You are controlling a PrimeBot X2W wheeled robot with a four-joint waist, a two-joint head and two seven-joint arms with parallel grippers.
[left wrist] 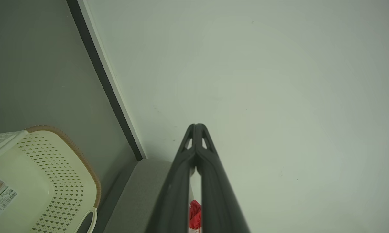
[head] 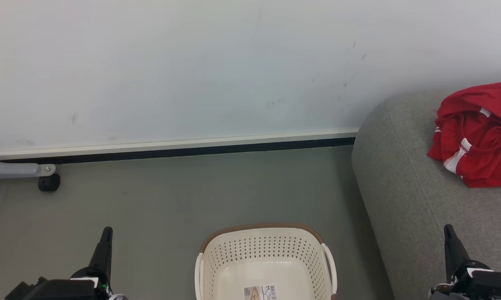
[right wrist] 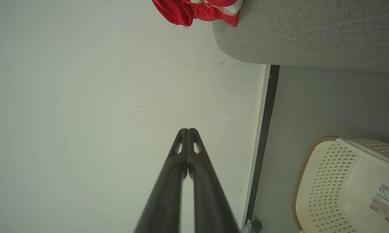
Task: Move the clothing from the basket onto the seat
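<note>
Grey floor [head: 171, 196] runs open from the basket [head: 259, 227] back to the dark skirting [head: 171, 151] at the foot of the pale, scuffed wall [head: 192, 62]. A small black wheel [head: 49, 182] on a grey leg stands by the skirting at the far left. The basket is cream plastic with punched holes, rounded corners and a brown woven-look rim. It sits on the floor just beside the seat's rounded left edge, with a paper label [head: 260, 292] on its bottom.

The seat [head: 404, 187] is grey, coarse-woven fabric. The clothing [head: 479, 137], crumpled red cloth with white trim, lies on top of it, well in from that left edge.

The left gripper [head: 107, 231] hangs over the floor left of the basket, its fingers pressed together on nothing. The right gripper [head: 449, 231] is over the seat's near part, also closed and holding nothing, well apart from the clothing.
</note>
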